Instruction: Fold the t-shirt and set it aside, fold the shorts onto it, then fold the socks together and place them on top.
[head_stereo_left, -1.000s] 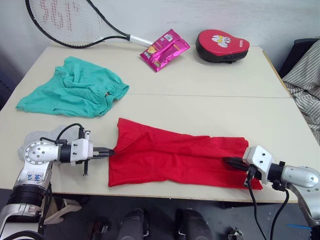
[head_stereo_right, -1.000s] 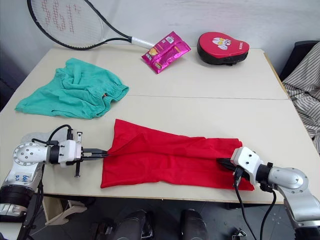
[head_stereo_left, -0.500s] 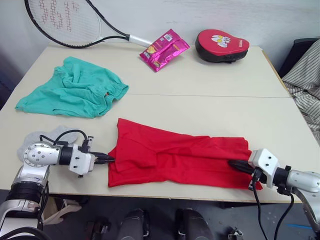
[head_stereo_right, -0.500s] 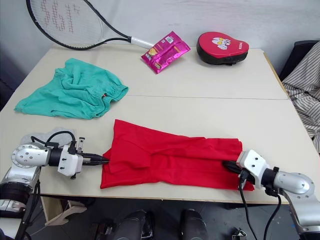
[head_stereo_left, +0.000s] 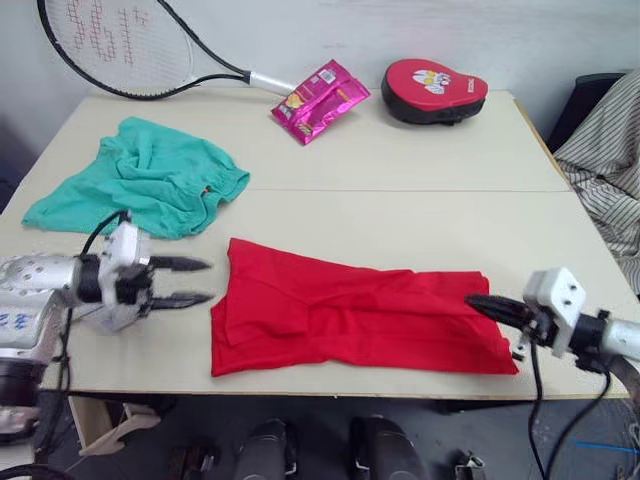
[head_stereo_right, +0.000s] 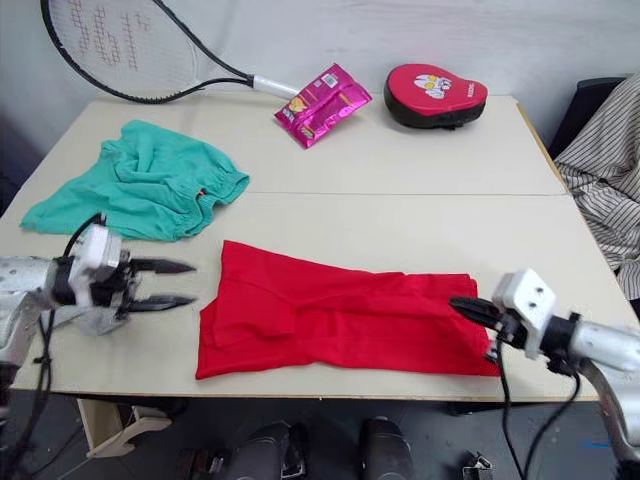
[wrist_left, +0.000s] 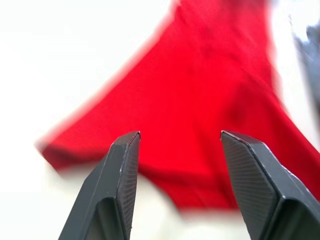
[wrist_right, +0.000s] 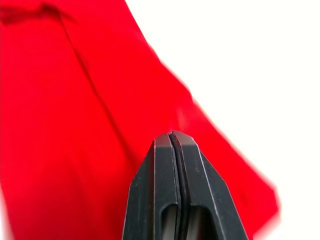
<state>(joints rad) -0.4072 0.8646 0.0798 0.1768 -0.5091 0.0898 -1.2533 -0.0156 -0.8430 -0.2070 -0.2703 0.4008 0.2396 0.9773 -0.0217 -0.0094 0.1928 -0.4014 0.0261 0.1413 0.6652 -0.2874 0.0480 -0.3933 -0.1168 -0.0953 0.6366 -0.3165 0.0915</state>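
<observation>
The red t-shirt (head_stereo_left: 350, 318) lies in a long flattened band across the near part of the table (head_stereo_left: 400, 210). My left gripper (head_stereo_left: 210, 280) is open just off the shirt's left edge, its fingers (wrist_left: 122, 170) apart from the cloth with nothing between them. My right gripper (head_stereo_left: 472, 299) is shut and hovers over the shirt's right end; its fingers (wrist_right: 175, 190) are pressed together with no cloth seen between them. The teal shorts (head_stereo_left: 150, 180) lie crumpled at the far left. The socks are hidden behind my left arm.
A tennis racket (head_stereo_left: 120, 45), a pink snack packet (head_stereo_left: 318, 98) and a red padded mitt (head_stereo_left: 435, 90) line the table's far edge. Striped cloth (head_stereo_left: 605, 150) hangs off to the right. The shirt lies close to the table's near edge.
My left gripper has let go of the shirt's left edge, opened and drawn back to the left. My right gripper stays shut over the right end. The camera has shifted slightly.
</observation>
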